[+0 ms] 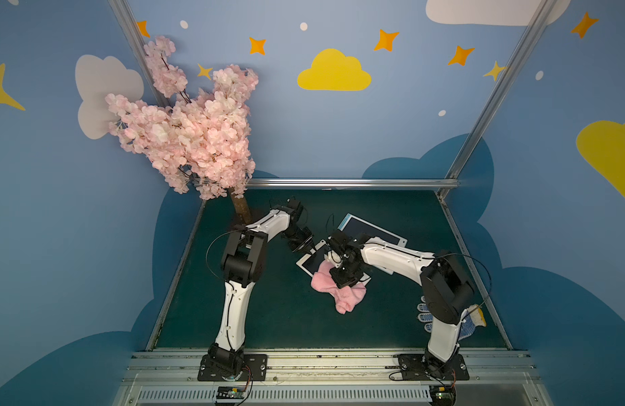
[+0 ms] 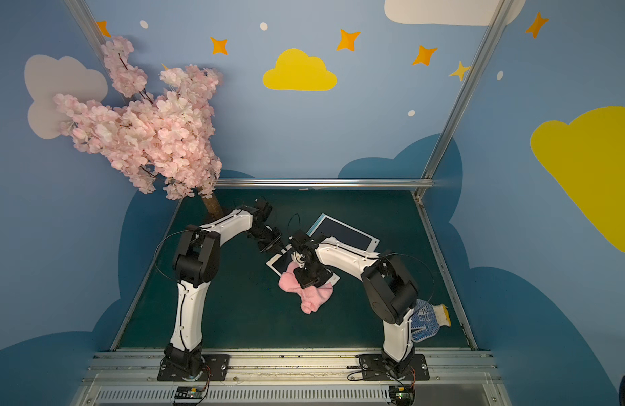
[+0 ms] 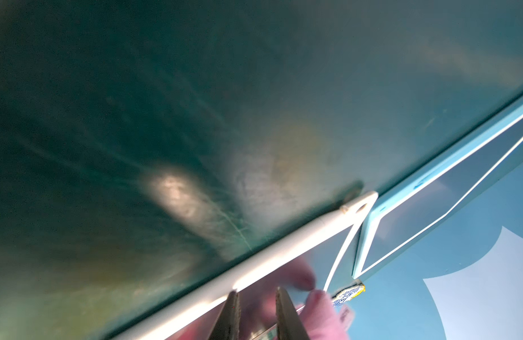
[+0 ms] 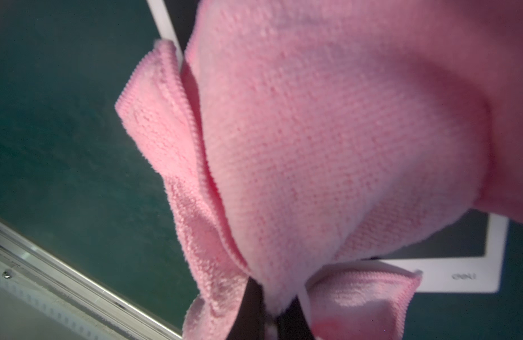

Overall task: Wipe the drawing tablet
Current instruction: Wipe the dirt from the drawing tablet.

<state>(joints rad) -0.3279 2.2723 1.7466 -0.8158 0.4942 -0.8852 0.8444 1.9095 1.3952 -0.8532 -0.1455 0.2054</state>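
At centre of the dark green mat (image 1: 269, 309), on the white-framed, dark-screened drawing tablet (image 1: 308, 264), press the pink microfibre cloth (image 1: 342, 295) flat with right gripper (image 4: 276, 297) clamped on it; stroke evenly. Brace frame edge using left gripper (image 3: 257, 294), narrowly parted.

We see dark green table (image 1: 269, 316), scuffed. White-framed tablet (image 1: 308, 266) flat near centre; blue-framed tablet (image 1: 369, 228) just behind it, corners close. Pink cloth (image 1: 342, 298) spills off white-framed tablet onto table. Dotted glove (image 2: 425, 316) at right edge. Tree trunk (image 1: 240, 207) stands back left.
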